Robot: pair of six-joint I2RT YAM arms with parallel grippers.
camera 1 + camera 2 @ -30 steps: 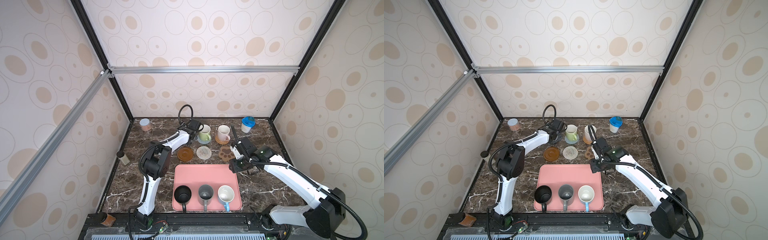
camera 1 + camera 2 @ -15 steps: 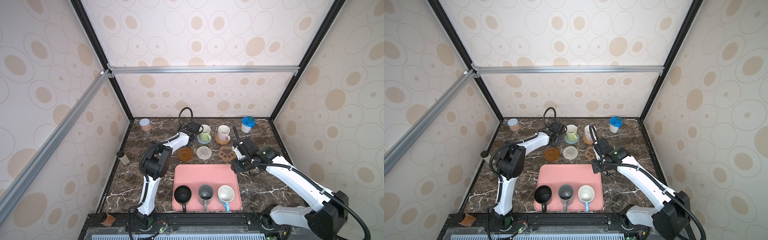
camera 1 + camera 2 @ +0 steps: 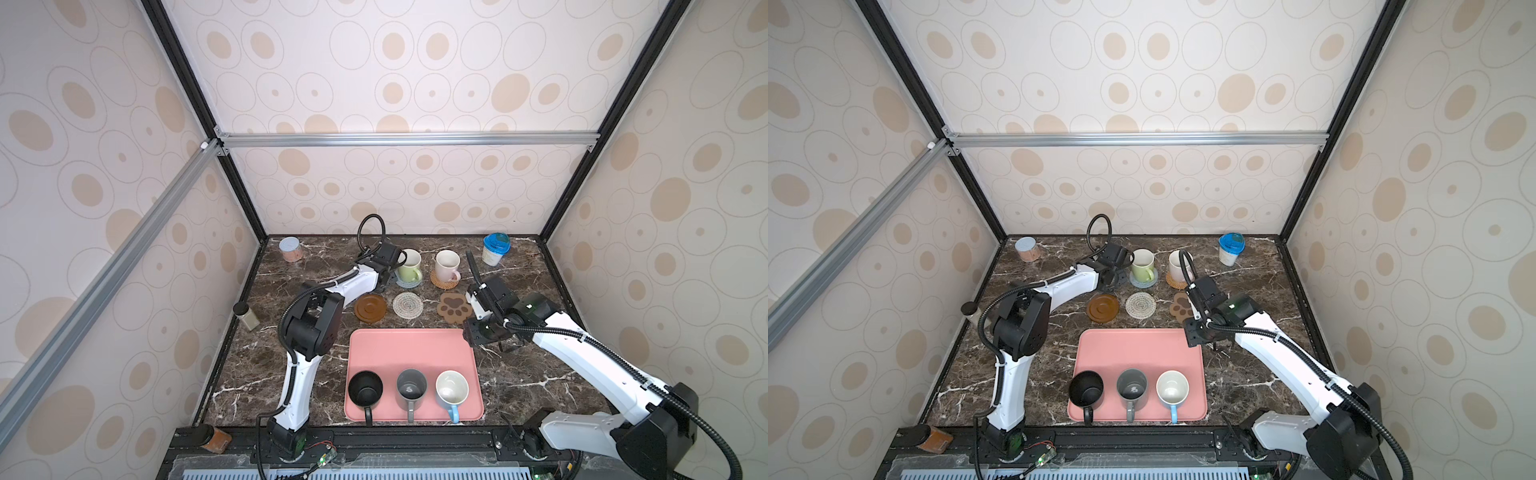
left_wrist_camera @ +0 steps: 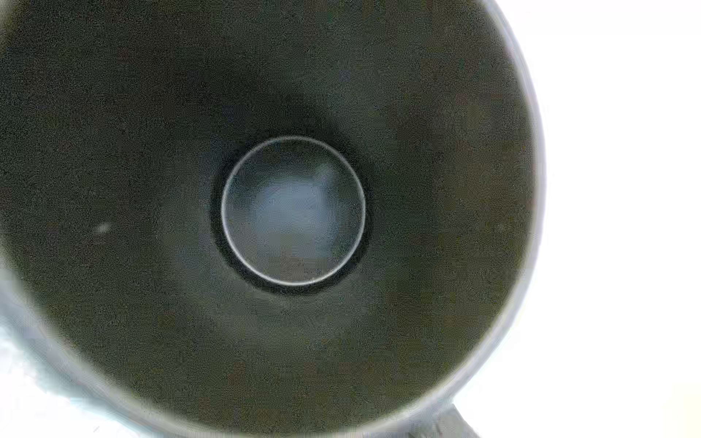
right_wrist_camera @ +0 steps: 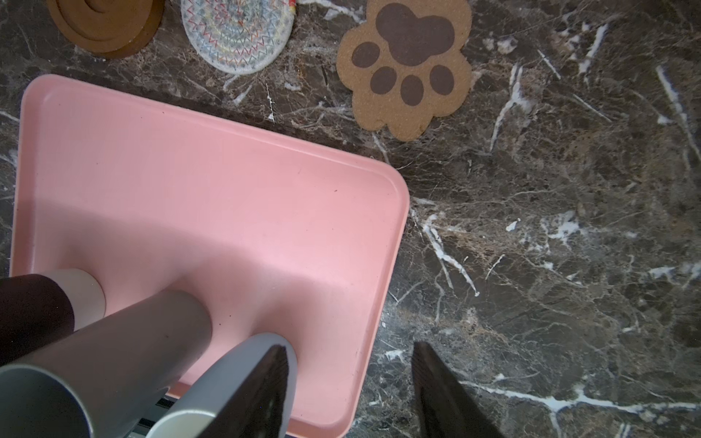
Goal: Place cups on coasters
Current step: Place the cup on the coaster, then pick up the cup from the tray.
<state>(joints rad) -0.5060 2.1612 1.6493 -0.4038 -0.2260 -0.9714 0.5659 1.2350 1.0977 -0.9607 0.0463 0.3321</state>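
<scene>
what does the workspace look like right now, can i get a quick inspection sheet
surface: dark marble table, no spills seen
job's things: green mug on blue-grey coaster, pink mug on rattan coaster; black mug, grey mug, blue mug on pink tray; brown disc, woven round, paw coaster bare; second black mug fills the left wrist view
clutter: blue-lidded tub, pinkish can, capped bottle at the table's edge
grippers: left gripper over the second black mug, jaws hidden; right gripper open, empty, near the tray's edge
cables: cable loop above the left wrist, hose along the right arm, both clear of the mugs
surroundings: patterned walls, aluminium bar
</scene>
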